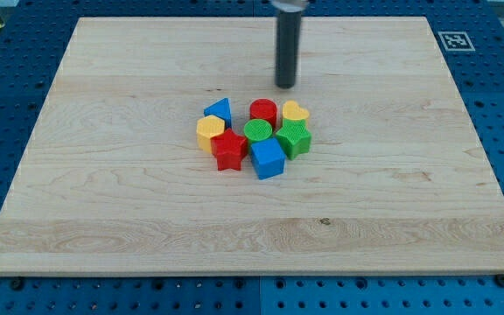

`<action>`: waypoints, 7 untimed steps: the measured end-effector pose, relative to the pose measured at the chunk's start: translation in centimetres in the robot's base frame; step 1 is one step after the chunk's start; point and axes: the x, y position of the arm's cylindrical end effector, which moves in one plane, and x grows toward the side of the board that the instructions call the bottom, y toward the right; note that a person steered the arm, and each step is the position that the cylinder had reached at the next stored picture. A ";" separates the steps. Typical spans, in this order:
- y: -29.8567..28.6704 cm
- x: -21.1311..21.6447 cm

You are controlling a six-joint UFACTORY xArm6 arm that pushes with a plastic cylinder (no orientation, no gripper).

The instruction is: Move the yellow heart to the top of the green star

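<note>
The yellow heart (295, 111) lies at the upper right of a tight cluster of blocks near the board's middle. The green star (294, 139) sits directly below it, touching it. My tip (285, 86) comes down from the view's top as a dark rod and stands just above and slightly left of the yellow heart, a small gap apart.
The cluster also holds a red cylinder (263, 112), a green cylinder (258, 132), a blue triangle (220, 110), a yellow hexagon (209, 131), a red star (229, 150) and a blue cube (268, 159). The wooden board (103, 210) lies on a blue pegboard table.
</note>
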 end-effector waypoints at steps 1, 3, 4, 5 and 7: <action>6.0 1.2; 9.5 10.1; 8.3 13.5; 4.8 14.6; -1.4 14.1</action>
